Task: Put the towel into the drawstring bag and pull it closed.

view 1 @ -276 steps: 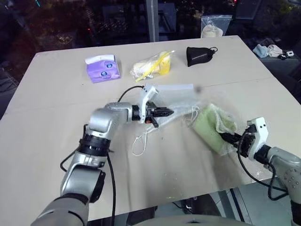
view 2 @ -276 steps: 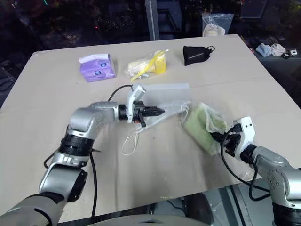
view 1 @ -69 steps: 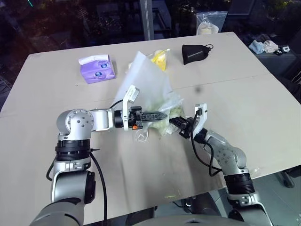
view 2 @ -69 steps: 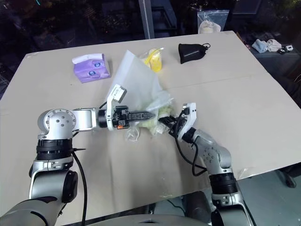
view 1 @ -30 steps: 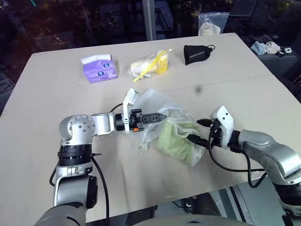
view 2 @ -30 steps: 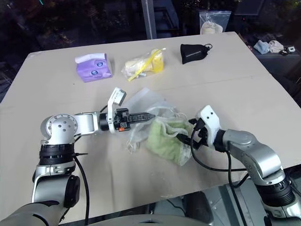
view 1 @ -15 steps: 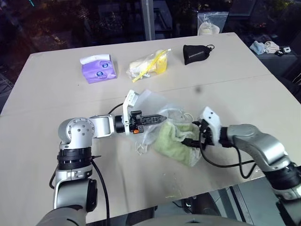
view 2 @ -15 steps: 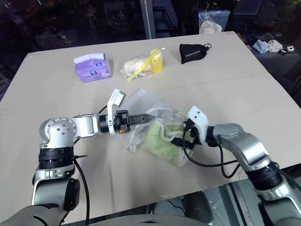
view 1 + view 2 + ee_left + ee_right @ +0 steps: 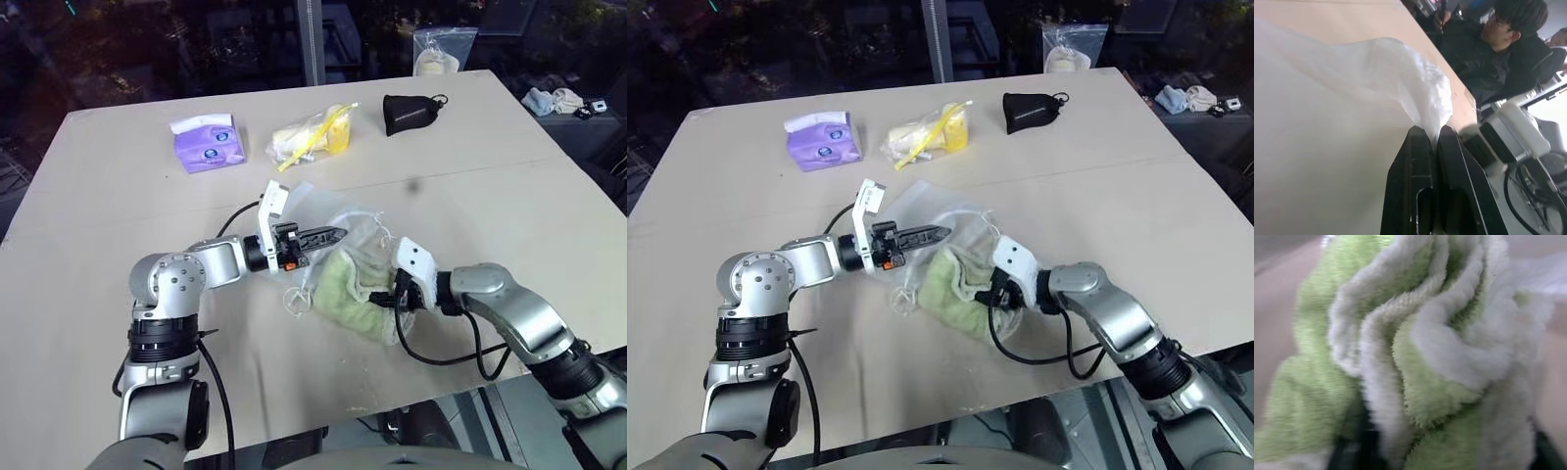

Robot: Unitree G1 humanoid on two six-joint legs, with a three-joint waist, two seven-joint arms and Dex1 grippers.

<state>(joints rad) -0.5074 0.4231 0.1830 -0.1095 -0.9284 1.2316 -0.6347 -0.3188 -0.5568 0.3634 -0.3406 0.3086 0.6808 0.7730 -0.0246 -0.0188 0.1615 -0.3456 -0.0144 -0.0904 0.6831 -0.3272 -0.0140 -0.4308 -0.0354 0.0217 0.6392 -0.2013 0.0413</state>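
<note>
Green terry towel [image 9: 355, 292] at frame centre, long axis running upper left to lower right, lying at drawstring bag [image 9: 345, 225] mouth. Right gripper [image 9: 392, 297] at its lower-right end — finger spread unclear. Left gripper [image 9: 333, 234] pinched on bag film, upper left of towel. Tissue pack [image 9: 207, 142], black pouch [image 9: 411, 113] well apart — nothing blocking.

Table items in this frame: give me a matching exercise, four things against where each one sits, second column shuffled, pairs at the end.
Things:
1. tissue pack
2. black pouch
3. towel
4. clear bag with yellow contents

Places:
A. far side of the table, toward the robot's right
B. far side, between the other two far items
C. near the middle, between the two grippers
D. far side, toward the robot's left

Pairs: 1-D, 2-A, 3-C, 4-B
</note>
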